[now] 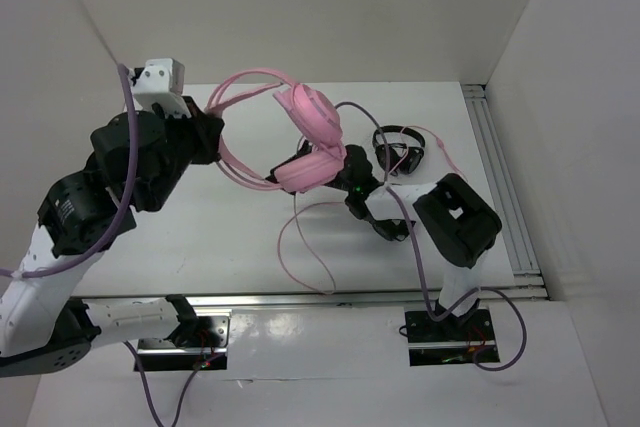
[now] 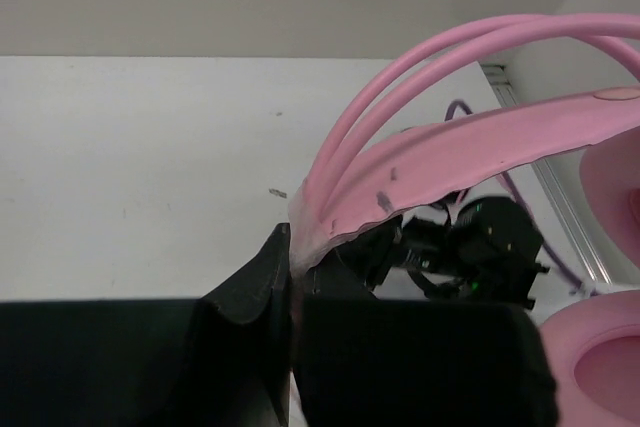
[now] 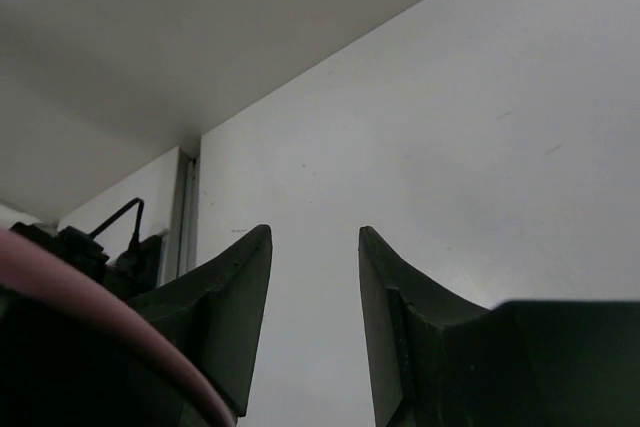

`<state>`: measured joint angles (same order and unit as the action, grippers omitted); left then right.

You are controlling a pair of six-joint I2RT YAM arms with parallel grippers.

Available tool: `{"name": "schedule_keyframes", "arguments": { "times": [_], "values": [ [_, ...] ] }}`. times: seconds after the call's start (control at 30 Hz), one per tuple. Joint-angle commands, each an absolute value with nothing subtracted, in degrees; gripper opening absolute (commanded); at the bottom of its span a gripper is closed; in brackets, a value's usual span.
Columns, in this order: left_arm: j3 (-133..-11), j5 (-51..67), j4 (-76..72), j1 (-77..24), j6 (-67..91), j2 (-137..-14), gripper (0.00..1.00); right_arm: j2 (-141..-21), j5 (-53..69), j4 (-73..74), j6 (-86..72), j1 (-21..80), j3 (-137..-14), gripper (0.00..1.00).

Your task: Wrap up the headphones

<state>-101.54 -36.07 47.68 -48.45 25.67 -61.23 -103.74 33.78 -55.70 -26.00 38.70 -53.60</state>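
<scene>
Left jaws are closed tight on the headband (image 2: 470, 152) of the headphones (image 1: 310, 117). In the left wrist view the flat pink band is pinched between the two black fingers (image 2: 240, 292), and the thin double wire (image 2: 400, 77) arches up and to the right above it. Right jaws stand moderately apart with nothing in the gap; in the right wrist view only bare worktop (image 3: 480, 147) shows between them. A curved pink edge (image 3: 100, 322) crosses the lower left corner of that view. Which part of the headphones it belongs to cannot be told.

From above, the headphones are near the middle of the worktop (image 1: 200, 237), held by the left arm (image 1: 130, 162) at their left end. The two padded cups lie to the right, one (image 1: 312, 110) above the other (image 1: 305, 172) in the picture. The lower cup sits just over the tip of the right arm (image 1: 455, 217), and whether they touch is hidden. The cable (image 1: 281, 245) hangs from the cups in a wide loop seen against the worktop nearer the arm bases. A black headset (image 1: 400, 150) lies on the worktop just right of the cups.
</scene>
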Motion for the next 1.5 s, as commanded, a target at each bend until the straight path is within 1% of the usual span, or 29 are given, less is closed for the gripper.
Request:
{"name": "schedule_keyframes", "arguments": {
  "times": [0.0, 0.03, 0.07, 0.13, 0.17, 0.27, 0.3, 0.37, 0.43, 0.47, 0.6, 0.67, 0.73, 0.77, 0.8, 0.83, 0.87, 0.93, 0.97, 1.03, 1.1, 1.13, 1.17, 1.2, 1.27, 1.3, 1.37, 1.4, 1.47],
  "values": [
    [-107.13, -46.12, 38.68, -47.55, 31.38, -62.13, 0.0, -106.61, 36.04, -69.77, -30.32, 42.36, -52.93, 0.47],
    [-107.83, -47.36, 38.06, -46.94, 30.77, -62.83, 0.0, -107.22, 35.51, -70.66, -30.32, 42.97, -52.39, 0.43],
    [-108.62, -48.68, 38.06, -46.93, 30.15, -63.71, 0.0, -107.23, 35.51, -71.19, -30.32, 44.28, -51.77, 0.26],
    [-110.56, -52.37, 38.06, -46.41, 29.62, -65.91, 0.0, -108.54, 34.37, -73.38, -30.94, 44.82, -49.32, 0.17],
    [-111.09, -53.6, 37.36, -45.71, 29.01, -66.61, 0.0, -108.54, 34.37, -73.39, -31.63, 45.61, -48.52, 0.16],
    [-113.37, -57.03, 36.48, -42.82, 27.87, -69.34, 0.0, -108.02, 33.84, -75.75, -32.17, 46.23, -44.57, 0.21],
    [-114.86, -57.65, 36.47, -42.11, 27.34, -70.22, 0.0, -106.63, 33.84, -75.76, -32.17, 47.45, -43.6, 0.21],
    [-116.19, -58.27, 36.47, -39.74, 27.33, -72.93, 0.0, -104.6, 31.48, -70.25, -28.24, 49.03, -42.1, 0.21],
    [-117.76, -59.58, 36.47, -38.5, 27.33, -74.96, 0.0, -101.19, 29.19, -65.68, -25.15, 52.11, -41.31, 0.17],
    [-118.3, -59.59, 37.17, -37.28, 27.33, -76.97, 0.0, -100.12, 27.27, -61.04, -22.7, 53.95, -41.31, 0.14],
    [-118.92, -60.21, 37.18, -33.77, 27.33, -80.15, 0.0, -93.53, 22.86, -50.12, -17.42, 57.65, -40.78, 0.05],
    [-118.92, -58.63, 38.31, -30.26, 28.12, -82.17, 0.0, -89.14, 19.45, -42.77, -14.0, 60.63, -40.78, 0.04],
    [-117.34, -59.67, 40.42, -28.22, 28.12, -84.1, 0.0, -83.6, 14.45, -37.12, -11.35, 64.32, -40.78, 0.01],
    [-116.46, -60.37, 41.56, -27.43, 28.65, -84.11, 0.0, -81.58, 7.63, -31.87, -10.03, 65.55, -40.78, 0.0],
    [-115.15, -60.38, 43.05, -25.94, 28.65, -84.72, 0.0, -79.65, 4.95, -29.29, -7.32, 67.92, -40.78, 0.0],
    [-111.22, -60.38, 43.07, -25.93, 28.65, -84.73, 0.0, -76.15, 2.83, -26.74, -6.25, 68.9, -41.3, 0.0],
    [-108.92, -61.16, 43.07, -24.54, 28.65, -84.73, 0.0, -74.63, 0.55, -22.11, -4.41, 69.69, -42.53, 0.0],
    [-104.35, -60.12, 42.01, -24.0, 27.08, -84.2, 0.0, -72.26, -1.22, -17.6, -2.3, 71.97, -44.55, 0.0],
    [-100.76, -59.42, 42.01, -23.99, 26.55, -84.72, 0.0, -70.68, -4.62, -12.88, -1.15, 72.85, -47.0, 0.0],
    [-96.01, -57.23, 44.19, -23.99, 24.7, -84.73, 0.0, -69.27, -7.98, -8.29, 2.71, 74.09, -49.47, 0.0],
    [-91.61, -51.79, 43.95, -23.99, 22.96, -83.77, 0.0, -68.65, -12.99, -1.95, 6.04, 74.61, -53.24, 0.0],
    [-89.41, -49.59, 42.9, -23.99, 19.11, -83.76, 0.0, -68.64, -15.18, -0.28, 7.02, 74.62, -54.39, 0.0],
    [-85.82, -46.53, 41.76, -23.99, 16.64, -82.89, 0.0, -67.95, -17.21, 1.13, 8.16, 74.62, -55.54, 0.0],
    [-84.22, -39.62, 41.75, -23.99, 13.83, -82.88, 0.0, -67.24, -21.4, 3.58, 10.17, 75.14, -57.64, 0.0],
    [-82.1, -35.44, 42.44, -23.99, 9.76, -81.48, 0.0, -66.54, -25.38, 4.92, 12.29, 75.15, -59.23, 0.0],
    [-80.18, -34.81, 42.97, -24.69, 9.76, -80.78, 0.0, -66.53, -30.1, 5.44, 13.44, 75.15, -60.63, 0.0],
    [-77.27, -32.45, 42.98, -26.8, 7.13, -77.53, 0.0, -66.01, -34.43, 5.45, 16.69, 75.15, -61.87, 0.0],
    [-76.65, -30.52, 43.5, -27.33, 7.12, -76.65, 0.0, -66.01, -38.89, 4.58, 17.83, 75.15, -62.4, 0.0],
    [-75.68, -28.05, 44.38, -29.17, 5.02, -75.24, 0.0, -66.01, -41.91, 3.0, 21.52, 74.62, -63.72, 0.0]
  ]
}}
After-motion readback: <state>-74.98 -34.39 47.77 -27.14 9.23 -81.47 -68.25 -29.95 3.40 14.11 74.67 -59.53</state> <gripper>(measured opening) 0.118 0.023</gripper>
